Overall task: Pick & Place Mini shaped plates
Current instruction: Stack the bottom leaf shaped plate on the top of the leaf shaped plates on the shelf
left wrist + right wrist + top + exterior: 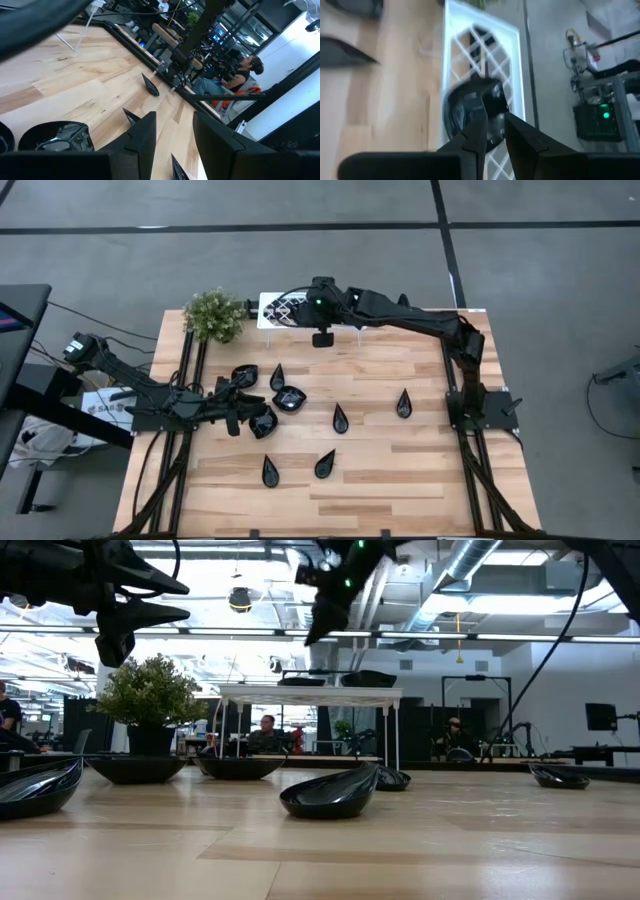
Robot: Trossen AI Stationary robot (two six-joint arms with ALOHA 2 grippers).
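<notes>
Several glossy black mini plates lie on the wooden table, among them teardrops (340, 418), (403, 403), (269, 471) and a roundish one (289, 398). The white lattice tray (272, 311) stands on short legs at the far edge. The low view shows two plates (300, 680) (368, 678) on it. My right gripper (296, 304) hovers over the tray with its fingers slightly apart, and one plate (467, 112) lies on the lattice just beyond them. My left gripper (175, 132) is open and raised above the plate cluster (262, 422) at the table's left.
A small green potted plant (214, 315) stands at the far left corner beside the tray. Bare wood lies along the near edge (400, 500) and on the right half. People sit at desks in the room beyond the table (265, 730).
</notes>
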